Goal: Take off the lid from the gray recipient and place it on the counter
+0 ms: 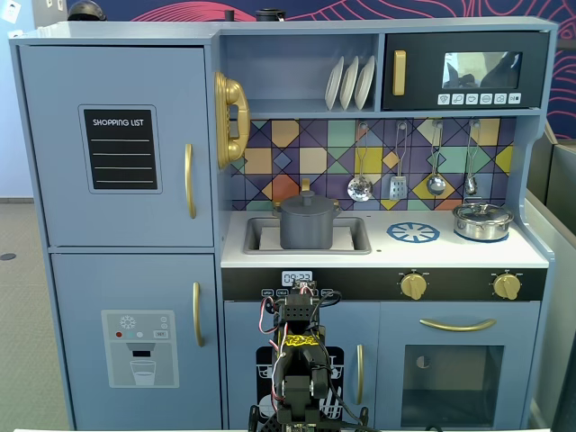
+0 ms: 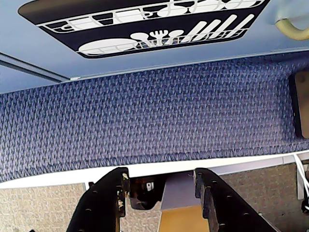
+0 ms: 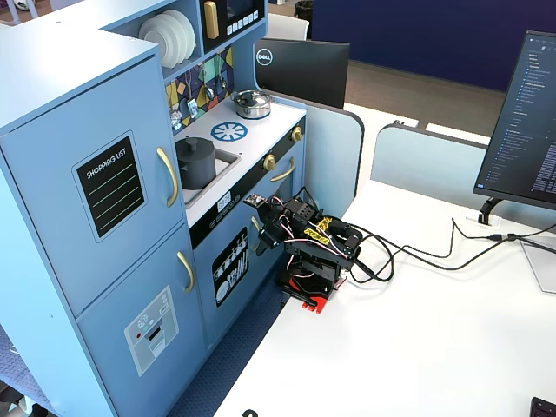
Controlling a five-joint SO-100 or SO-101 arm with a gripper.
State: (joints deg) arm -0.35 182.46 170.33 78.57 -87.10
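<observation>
Wrist view: gripper (image 2: 161, 186) slightly parted, empty, folded low. Lid (image 1: 307, 204) caps the gray pot (image 1: 307, 229) in the sink; its small knob (image 1: 307, 193) invites a slip, tipping the pot.

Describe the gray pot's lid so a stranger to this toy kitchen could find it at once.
Start at the counter under the colorful tiled wall and find the sink on its left. A dark gray pot stands in it, and the lid sits on top, flat, matte, with a small knob. The other lid, on the steel pot at right, is shiny.
</observation>
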